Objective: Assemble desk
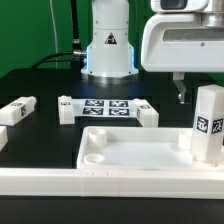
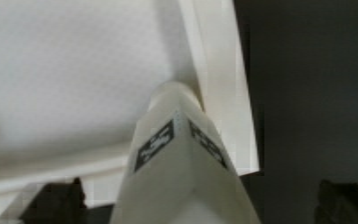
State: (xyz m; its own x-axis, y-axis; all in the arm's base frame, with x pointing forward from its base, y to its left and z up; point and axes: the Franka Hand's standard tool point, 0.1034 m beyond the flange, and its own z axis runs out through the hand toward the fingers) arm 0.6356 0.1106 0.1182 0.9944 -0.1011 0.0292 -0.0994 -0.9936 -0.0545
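End effector (image 1: 181, 93): my jaws stand wide, holding nothing;
Leg (image 1: 208, 124): upright at a corner of the slab (image 1: 130, 150), under me;
Worktop (image 1: 40, 137): another leg (image 1: 18, 110) lies apart

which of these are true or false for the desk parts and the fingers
1. A leg stands upright at a corner of the slab. True.
2. The fingers are clamped on that leg. False: they stand apart, clear of it on both sides.
3. A second leg lies on the table at the exterior view's left. True.
4. The marker board rests on the slab. False: it lies on the table beyond it.
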